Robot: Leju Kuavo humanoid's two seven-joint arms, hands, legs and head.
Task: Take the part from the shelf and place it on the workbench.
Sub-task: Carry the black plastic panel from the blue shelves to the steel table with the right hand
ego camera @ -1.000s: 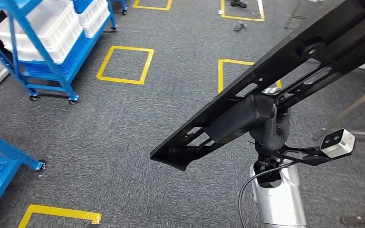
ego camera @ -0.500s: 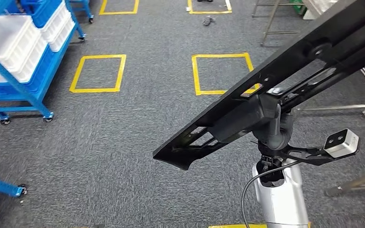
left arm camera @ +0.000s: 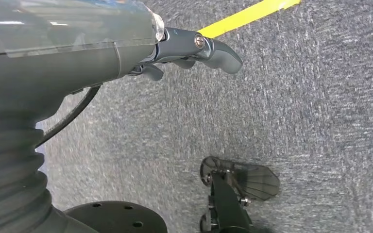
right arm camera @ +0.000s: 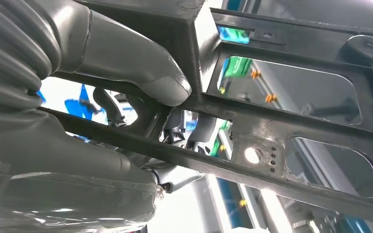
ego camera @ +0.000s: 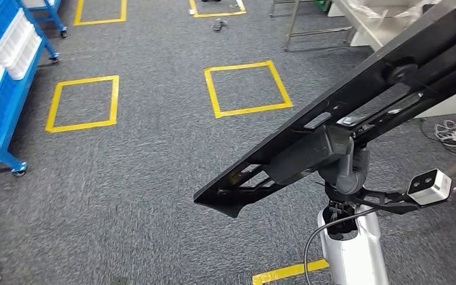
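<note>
From my head, I see the part (ego camera: 356, 107), a long, flat, black frame with long holes, held up slanted over the grey carpet (ego camera: 142, 166) by my right hand (ego camera: 326, 151). By my left wrist, my left hand (left arm camera: 194, 51) hangs over the carpet with fingers open, holding nothing. By my right wrist, my grey thumb (right arm camera: 141, 63) presses a black bar of the part.

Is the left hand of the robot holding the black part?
No, the left hand hangs over the carpet with nothing in it; the right hand grips the black part.
</note>
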